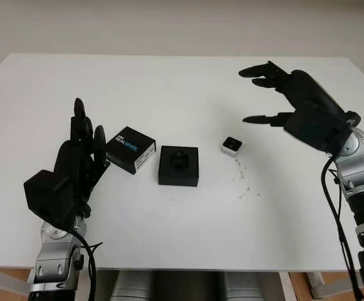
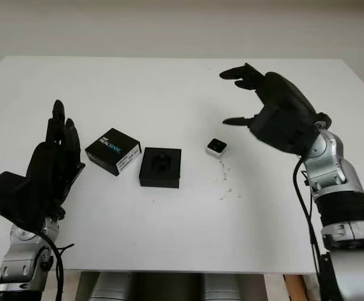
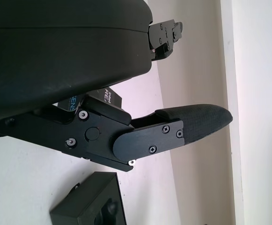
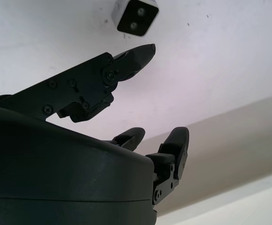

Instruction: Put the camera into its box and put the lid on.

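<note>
White table (image 1: 182, 238), pale plain wall (image 1: 169, 25) behind.

- The left hand (image 1: 75, 163) is showing a matte black shell, boxy at the back, with three jointed black fingers.
- The right hand (image 1: 294, 103) is wearing the same black casing, rounded over the knuckles.
- Silver-grey metal forearm joints (image 1: 356, 164) are sitting behind each hand, ringed with darker bands.
- Black cables (image 1: 335, 213) are running along both forearms.
- Small cross-head screws (image 3: 165, 131) are fastening the finger plates.
- A textured black fingertip pad (image 3: 203, 123) is capping each finger.
</note>
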